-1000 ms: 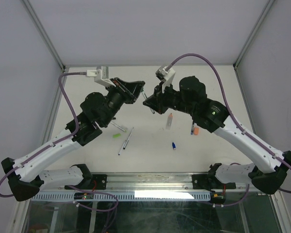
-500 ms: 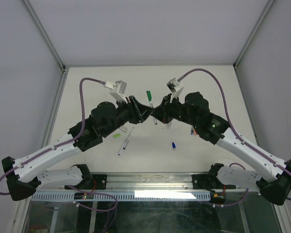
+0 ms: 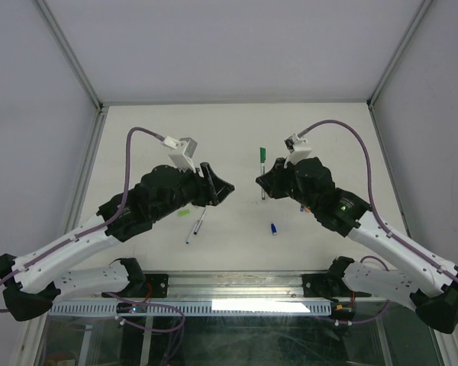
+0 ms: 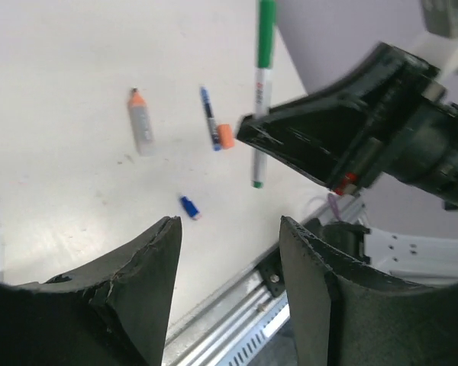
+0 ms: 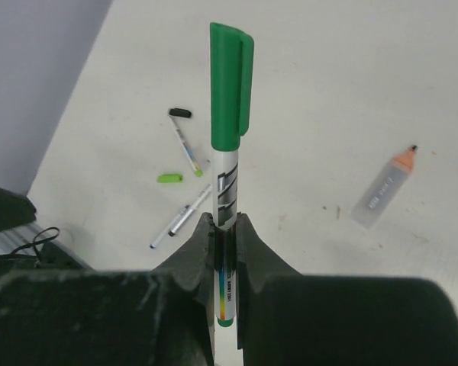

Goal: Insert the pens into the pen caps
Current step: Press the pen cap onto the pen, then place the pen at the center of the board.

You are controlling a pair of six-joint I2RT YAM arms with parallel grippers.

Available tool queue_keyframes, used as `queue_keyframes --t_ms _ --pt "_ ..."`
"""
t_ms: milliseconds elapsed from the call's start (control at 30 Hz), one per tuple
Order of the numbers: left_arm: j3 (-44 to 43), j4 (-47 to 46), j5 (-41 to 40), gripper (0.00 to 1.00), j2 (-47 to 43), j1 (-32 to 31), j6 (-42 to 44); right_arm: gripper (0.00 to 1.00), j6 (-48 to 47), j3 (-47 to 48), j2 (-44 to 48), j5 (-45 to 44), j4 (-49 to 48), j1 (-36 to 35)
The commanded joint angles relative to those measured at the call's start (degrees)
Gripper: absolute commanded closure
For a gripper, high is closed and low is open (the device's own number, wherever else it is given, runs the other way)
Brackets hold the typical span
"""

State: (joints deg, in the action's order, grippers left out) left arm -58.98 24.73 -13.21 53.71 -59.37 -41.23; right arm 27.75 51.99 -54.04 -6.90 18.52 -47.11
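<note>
Right jaws are clamped on the green pen (image 5: pixel 226 179), low on its white barrel. The pen is held nearly level, lifted off the desk (image 3: pixel 214 130), with the fitted green cap (image 5: pixel 230 84) on its end toward the far wall. Its other end pokes out past my fingers.

Left jaws are apart, with desk showing between the two fingers (image 4: pixel 137 282). They point across at the right jaws. There's a gap between the two sets in the top view, nothing touching.

Bare desk runs from the held pen back to the far wall. The loose things sit in the near half:
- Under my left arm: a pen with a black cap at its end (image 5: pixel 185 141) (can't tell if it is pushed on), the loose green cap (image 5: pixel 169 178) just beside that pen's other end, and two more bare pens (image 5: pixel 179 217) nearer the rail.
- Blue cap (image 3: pixel 274 228): lies alone mid-desk.
- Under my right arm: a grey marker with an orange tip (image 4: pixel 141 122), a blue pen (image 4: pixel 208 116), and an orange cap (image 4: pixel 226 136) at its end, touching or just beside it, can't tell which.

Everything loose lies well in from both side edges.
</note>
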Motion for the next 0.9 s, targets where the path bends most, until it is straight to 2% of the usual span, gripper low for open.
queue_keyframes --t_ms 0,100,233,467,700,867 --pt "0.36 3.82 4.26 0.45 1.68 8.96 2.04 1.0 2.08 2.06 -0.81 -9.41 7.15 0.33" --pt "2.76 3.16 9.07 0.45 2.82 16.08 3.98 1.0 2.84 2.99 -5.26 -11.85 11.59 1.65" --pt "4.32 2.09 13.53 0.44 5.17 22.29 6.64 1.0 4.2 3.92 -11.68 -11.58 16.41 3.85" --pt "6.84 -0.29 20.82 0.43 9.84 33.16 10.12 1.0 6.3 1.92 -17.32 -9.7 15.72 13.82" --pt "6.97 -0.28 16.14 0.42 11.16 35.09 13.86 0.97 7.13 1.33 -26.8 -5.7 12.9 20.17" --pt "6.99 -0.56 14.07 0.42 13.22 35.2 17.13 0.95 6.36 5.07 -33.39 -8.3 14.62 21.06"
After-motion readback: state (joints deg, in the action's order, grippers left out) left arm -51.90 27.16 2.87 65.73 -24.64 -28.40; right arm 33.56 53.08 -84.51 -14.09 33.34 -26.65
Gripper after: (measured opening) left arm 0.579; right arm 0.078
